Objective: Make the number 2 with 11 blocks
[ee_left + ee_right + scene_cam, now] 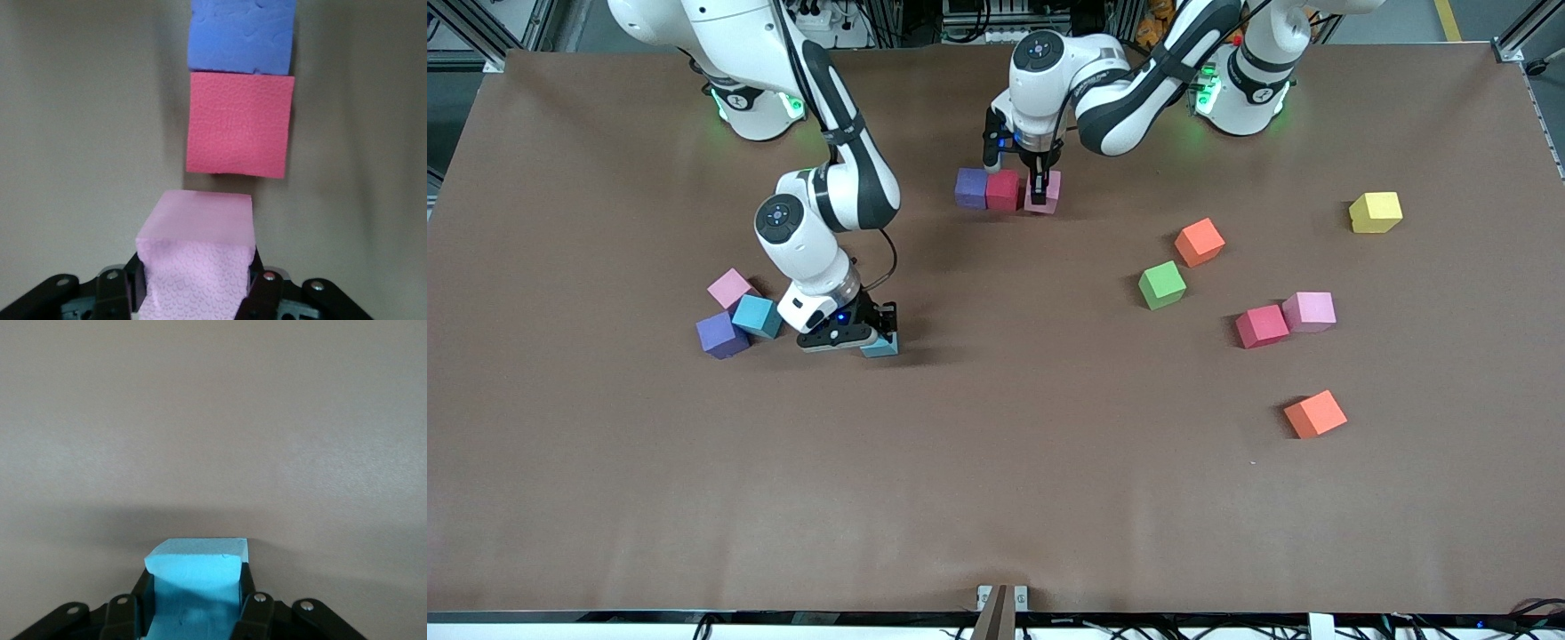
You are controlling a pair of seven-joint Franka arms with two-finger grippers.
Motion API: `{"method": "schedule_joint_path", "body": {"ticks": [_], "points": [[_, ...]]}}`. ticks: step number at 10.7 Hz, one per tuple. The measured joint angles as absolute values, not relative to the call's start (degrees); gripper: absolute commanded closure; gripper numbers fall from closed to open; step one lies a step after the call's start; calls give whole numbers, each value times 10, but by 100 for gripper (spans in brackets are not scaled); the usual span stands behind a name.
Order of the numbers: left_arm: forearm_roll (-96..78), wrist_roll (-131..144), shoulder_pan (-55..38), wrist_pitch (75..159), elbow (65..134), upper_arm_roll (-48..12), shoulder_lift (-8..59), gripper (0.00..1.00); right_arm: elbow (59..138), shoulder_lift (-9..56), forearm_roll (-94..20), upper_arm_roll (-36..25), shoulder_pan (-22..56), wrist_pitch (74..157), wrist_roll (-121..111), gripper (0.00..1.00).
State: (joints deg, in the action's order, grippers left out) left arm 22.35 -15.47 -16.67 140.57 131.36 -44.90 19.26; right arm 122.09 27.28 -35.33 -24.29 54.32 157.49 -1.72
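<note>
A purple block, a red block and a pink block stand in a row near the robots' bases. My left gripper is shut on the pink block. A thin gap separates it from the red block, with the purple block past that. My right gripper is low at the table, shut on a blue block, which fills the space between its fingers. No number 2 shape is in view.
A pink block, a blue block and a purple block cluster beside the right gripper. Toward the left arm's end lie green, orange, yellow, red, pink and another orange.
</note>
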Motion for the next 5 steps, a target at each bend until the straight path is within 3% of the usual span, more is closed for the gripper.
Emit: {"method": "schedule_joint_path", "body": {"ticks": [5], "points": [[224, -155, -188, 1406, 1301, -432, 210, 54, 1217, 273, -355, -238, 567, 1574, 23, 85]]}}
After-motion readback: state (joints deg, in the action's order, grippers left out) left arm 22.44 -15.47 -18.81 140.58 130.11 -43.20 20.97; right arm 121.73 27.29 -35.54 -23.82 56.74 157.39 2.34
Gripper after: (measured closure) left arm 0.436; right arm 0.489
